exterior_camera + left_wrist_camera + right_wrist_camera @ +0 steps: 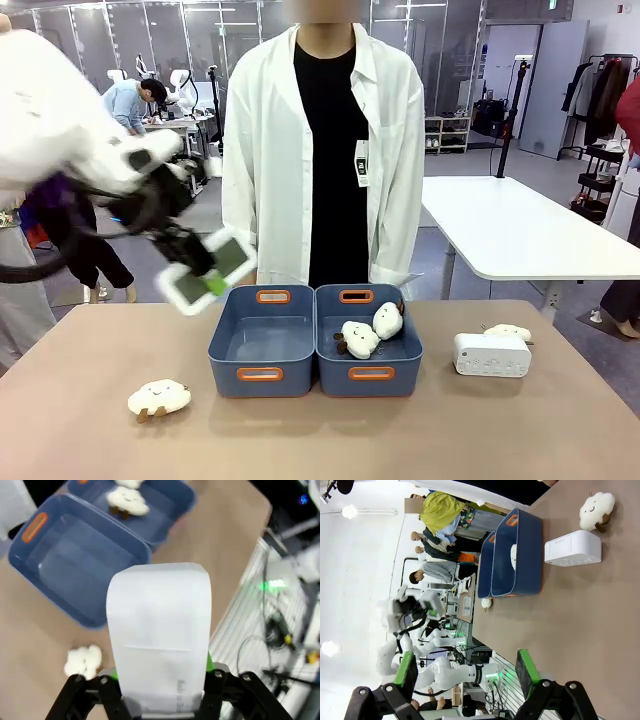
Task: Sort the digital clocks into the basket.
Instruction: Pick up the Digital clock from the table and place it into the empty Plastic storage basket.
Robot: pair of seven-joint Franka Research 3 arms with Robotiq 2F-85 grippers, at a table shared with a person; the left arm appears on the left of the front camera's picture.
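Crowding right basket (400, 368): two plush toys (360, 338)

One marking can be read. The white rounded rectangular plastic digital clock (159, 630) bears a line of small grey print near its lower edge, running sideways in the left wrist view. It begins "Made in"; the remainder is too blurred to read. The small badge (361, 163) on the white coat (265, 160) carries print too small to read.
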